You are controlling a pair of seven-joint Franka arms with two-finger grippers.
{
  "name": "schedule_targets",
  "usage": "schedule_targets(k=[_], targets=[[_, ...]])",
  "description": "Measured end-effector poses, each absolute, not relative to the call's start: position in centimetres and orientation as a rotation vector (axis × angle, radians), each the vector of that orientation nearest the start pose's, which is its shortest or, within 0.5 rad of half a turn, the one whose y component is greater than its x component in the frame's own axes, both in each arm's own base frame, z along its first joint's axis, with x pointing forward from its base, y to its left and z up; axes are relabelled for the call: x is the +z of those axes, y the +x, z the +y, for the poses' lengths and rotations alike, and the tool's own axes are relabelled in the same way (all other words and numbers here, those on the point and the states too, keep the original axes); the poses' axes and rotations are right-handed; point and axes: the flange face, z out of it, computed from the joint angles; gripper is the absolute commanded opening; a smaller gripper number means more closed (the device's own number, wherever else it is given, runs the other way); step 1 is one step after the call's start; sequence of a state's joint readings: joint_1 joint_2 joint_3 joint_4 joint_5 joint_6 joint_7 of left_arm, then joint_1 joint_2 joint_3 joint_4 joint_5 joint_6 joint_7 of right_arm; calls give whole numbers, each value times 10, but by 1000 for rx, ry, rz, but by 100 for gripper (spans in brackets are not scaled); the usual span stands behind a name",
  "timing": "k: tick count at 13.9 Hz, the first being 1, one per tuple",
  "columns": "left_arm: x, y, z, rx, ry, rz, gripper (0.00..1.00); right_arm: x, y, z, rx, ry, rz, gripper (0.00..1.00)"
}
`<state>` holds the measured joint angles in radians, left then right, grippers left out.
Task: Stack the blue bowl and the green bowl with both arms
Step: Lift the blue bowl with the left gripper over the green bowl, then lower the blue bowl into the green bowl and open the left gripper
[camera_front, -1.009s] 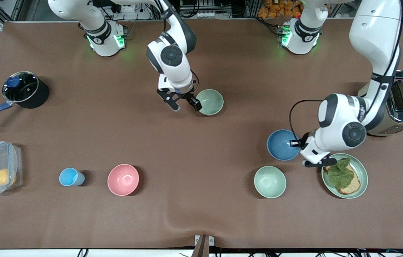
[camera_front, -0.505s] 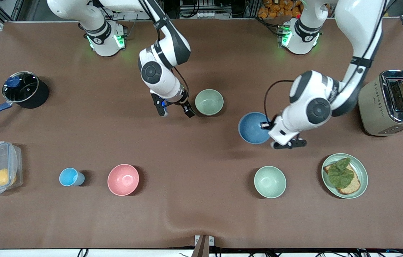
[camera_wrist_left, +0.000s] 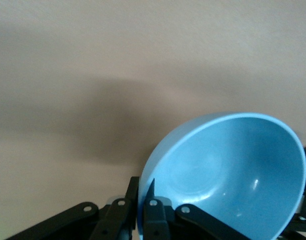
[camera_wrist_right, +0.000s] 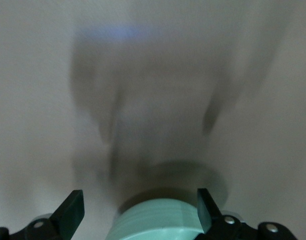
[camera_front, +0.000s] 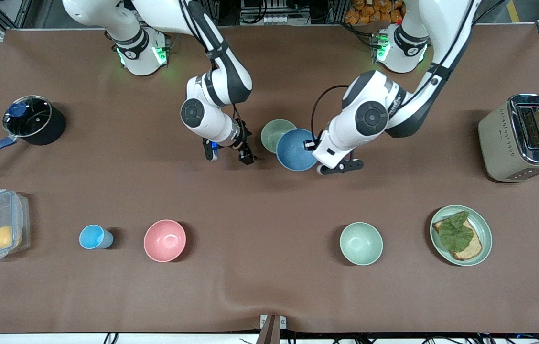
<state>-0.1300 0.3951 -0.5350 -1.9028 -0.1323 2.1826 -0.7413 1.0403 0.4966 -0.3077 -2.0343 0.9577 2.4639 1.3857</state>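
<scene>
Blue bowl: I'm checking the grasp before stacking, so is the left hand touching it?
Touching. The left wrist view shows the left hand with its fingers clamped on the blue bowl at its rim.

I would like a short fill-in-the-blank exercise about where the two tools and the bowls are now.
1. The left tool is shut on the ____ bowl.
2. The blue bowl partly covers the ____ bowl in the front view.
3. The right tool, beside the green bowl, is ____.

Missing words: blue; green; open
</scene>
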Motion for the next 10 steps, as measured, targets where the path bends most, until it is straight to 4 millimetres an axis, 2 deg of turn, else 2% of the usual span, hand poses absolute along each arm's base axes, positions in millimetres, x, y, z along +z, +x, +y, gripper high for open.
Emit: schedule_targets(k=[3, 5, 10], targets=[[292, 456, -406, 388, -3307, -292, 0, 187, 435, 393, 629, -2142, 1791, 100], [274, 438, -415, 407, -3298, -279, 0, 180, 432, 389, 641, -2138, 1771, 100], [263, 439, -412, 418, -3295, -295, 0, 178, 432, 387, 640, -2138, 1769, 100]])
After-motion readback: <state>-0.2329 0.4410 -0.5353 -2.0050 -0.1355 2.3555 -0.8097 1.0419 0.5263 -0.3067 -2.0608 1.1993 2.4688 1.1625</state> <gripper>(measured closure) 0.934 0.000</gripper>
